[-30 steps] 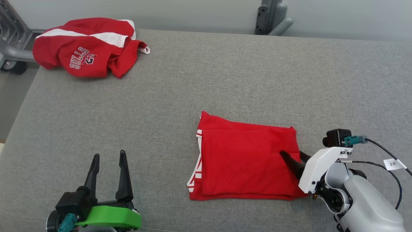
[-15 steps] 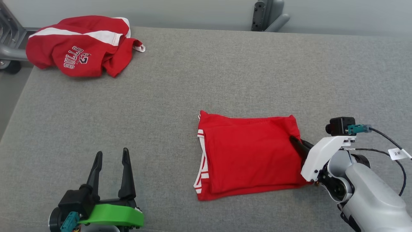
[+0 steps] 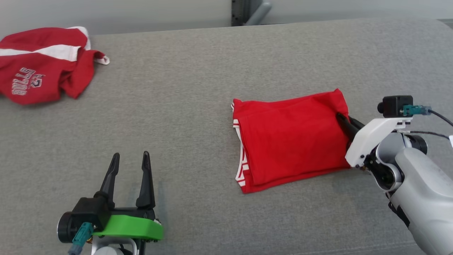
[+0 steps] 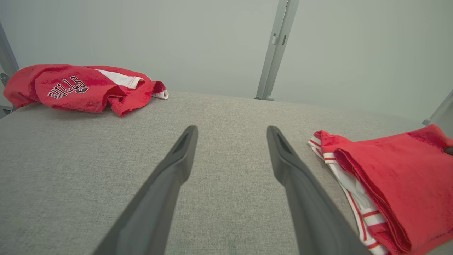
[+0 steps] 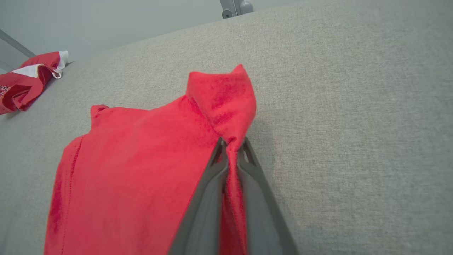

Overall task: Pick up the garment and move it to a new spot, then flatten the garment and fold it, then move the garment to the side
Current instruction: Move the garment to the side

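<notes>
right gripper (image 5: 232, 141) is clamped on just the right edge of the folded red garment (image 3: 293, 138), which lies right of centre on the grey table (image 3: 198, 88). left gripper (image 3: 130, 154) sits with its fingers apart, near left, holding nothing. with a one-sided pinch like that, dragging it could peel the layers open or bunch up the fold.

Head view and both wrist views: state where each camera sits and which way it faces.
Head view: on the head, looking forward and down at the grey cushion; left pincer open at lower left, right pincer shut on the folded garment.
Left wrist view: on the left wrist, looking along its spread fingers across the cushion toward the wall.
Right wrist view: on the right wrist, looking along its fingers pinching the garment's edge.
Shared: all three show the folded garment and the crumpled garment.
</notes>
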Robot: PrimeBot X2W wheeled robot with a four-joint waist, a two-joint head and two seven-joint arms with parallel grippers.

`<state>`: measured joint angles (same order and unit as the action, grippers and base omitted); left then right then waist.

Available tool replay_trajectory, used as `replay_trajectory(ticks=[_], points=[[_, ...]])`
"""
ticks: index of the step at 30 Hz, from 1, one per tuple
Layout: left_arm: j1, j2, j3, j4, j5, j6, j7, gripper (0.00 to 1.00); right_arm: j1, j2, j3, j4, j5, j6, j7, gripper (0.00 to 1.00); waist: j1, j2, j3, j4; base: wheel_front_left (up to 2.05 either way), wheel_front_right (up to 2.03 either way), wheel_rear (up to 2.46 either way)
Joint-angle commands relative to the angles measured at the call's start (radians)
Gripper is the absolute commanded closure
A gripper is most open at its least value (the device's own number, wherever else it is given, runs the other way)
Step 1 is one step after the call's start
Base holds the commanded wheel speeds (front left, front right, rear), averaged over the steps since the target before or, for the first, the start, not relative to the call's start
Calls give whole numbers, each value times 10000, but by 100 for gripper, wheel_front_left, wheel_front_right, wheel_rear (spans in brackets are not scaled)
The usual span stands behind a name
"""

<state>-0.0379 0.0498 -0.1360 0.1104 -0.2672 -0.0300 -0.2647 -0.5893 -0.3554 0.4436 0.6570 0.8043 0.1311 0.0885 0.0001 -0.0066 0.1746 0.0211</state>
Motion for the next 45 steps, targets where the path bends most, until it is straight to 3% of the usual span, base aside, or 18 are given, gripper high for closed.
replay_trajectory(ticks=[1, 7, 11, 15, 27, 45], points=[[-203, 27, 35, 1, 80, -52, 6, 0, -220, -48, 23, 12, -69, -7, -83, 100, -1, 66, 536, -1116, 0, 0, 0], [-855, 322, 21, 43, 492, -238, 5, 0, -1223, 137, 213, 54, -34, -7, -328, 100, -1, 66, 1447, -2996, 0, 0, 0], [-1375, 461, -181, 93, 653, -318, 63, 0, -1668, 253, 278, 214, 95, -7, -599, 100, -1, 66, 1832, -3659, 0, 0, 0], [-1759, 542, -352, 69, 767, -375, 136, 0, -2027, 295, 408, 410, 233, -7, -821, 100, -1, 66, 2020, -3895, 0, 0, 0], [-1929, 826, -320, -286, 834, -210, 276, 0, -3299, 80, 334, 1386, 460, -7, -1426, 100, -1, 66, 2414, -3293, 0, 0, 0], [-1886, 1481, -451, -2448, 1158, -52, 1250, 0, -6174, -1629, -86, 4158, -585, -7, -2530, 100, -1, 66, 3948, -2063, 0, 0, 0]])
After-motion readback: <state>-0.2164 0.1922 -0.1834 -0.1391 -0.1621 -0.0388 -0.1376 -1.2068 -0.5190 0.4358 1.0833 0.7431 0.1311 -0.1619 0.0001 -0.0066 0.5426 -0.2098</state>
